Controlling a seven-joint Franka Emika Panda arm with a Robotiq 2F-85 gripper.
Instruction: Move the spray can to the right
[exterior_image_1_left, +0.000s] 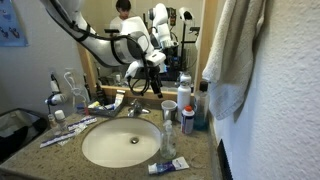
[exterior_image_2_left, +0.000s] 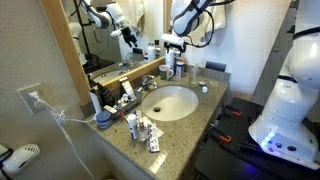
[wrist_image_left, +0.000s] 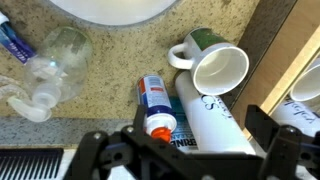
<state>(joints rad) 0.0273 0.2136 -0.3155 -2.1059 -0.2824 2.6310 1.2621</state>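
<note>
The spray can (wrist_image_left: 154, 104) is small and whitish with a blue and red label and an orange nozzle. In the wrist view it stands on the speckled counter, close against a larger white canister (wrist_image_left: 212, 120). My gripper (wrist_image_left: 180, 150) is open and empty above them, its two dark fingers wide apart on either side of both. In an exterior view the can (exterior_image_1_left: 187, 120) stands to the right of the sink, and the gripper (exterior_image_1_left: 151, 87) hangs above the back of the counter. The gripper also shows in the other exterior view (exterior_image_2_left: 172, 50).
A white mug (wrist_image_left: 217, 68) stands by the canister, at the mirror's wooden frame. A clear plastic bottle (wrist_image_left: 52, 62) stands near the sink (exterior_image_1_left: 120, 143). Toothbrushes and tubes (exterior_image_1_left: 68, 128) lie to the sink's left. A towel (exterior_image_1_left: 232, 50) hangs at the right.
</note>
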